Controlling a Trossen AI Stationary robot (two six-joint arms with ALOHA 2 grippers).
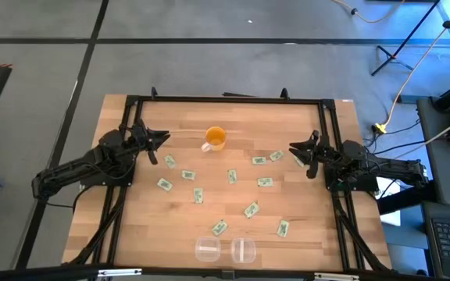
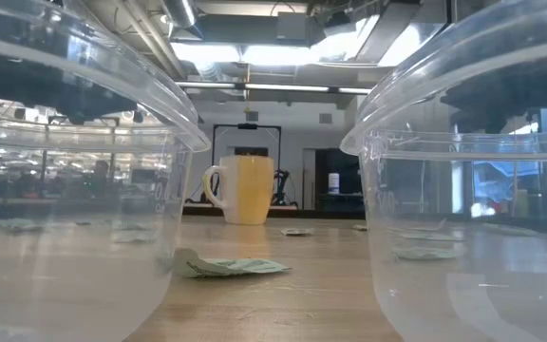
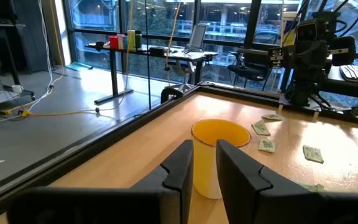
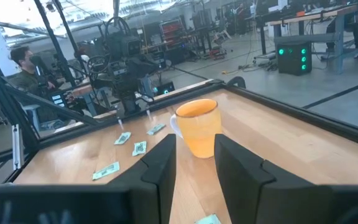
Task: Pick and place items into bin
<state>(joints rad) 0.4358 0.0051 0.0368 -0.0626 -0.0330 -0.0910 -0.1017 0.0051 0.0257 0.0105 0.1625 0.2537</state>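
Several small pale green and white packets (image 1: 232,177) lie flat and scattered over the wooden table; one lies close to the low camera (image 2: 226,267). Two clear plastic bins (image 1: 207,250) (image 1: 244,250) stand at the near edge, and their walls (image 2: 84,190) (image 2: 463,190) fill the low view. My left gripper (image 1: 158,143) hovers open at the table's left side, left of the orange cup (image 1: 215,139). My right gripper (image 1: 299,152) hovers open at the right side, beside a packet (image 1: 299,161). Both wrist views look past open fingers (image 3: 205,171) (image 4: 194,168) toward the cup (image 3: 219,155) (image 4: 199,127).
The orange cup stands upright on the far middle of the table, among the packets. A black frame (image 1: 225,99) runs along the table's far and side edges. A person (image 4: 23,68) sits beyond the left side. Bare wood lies between the packets and the bins.
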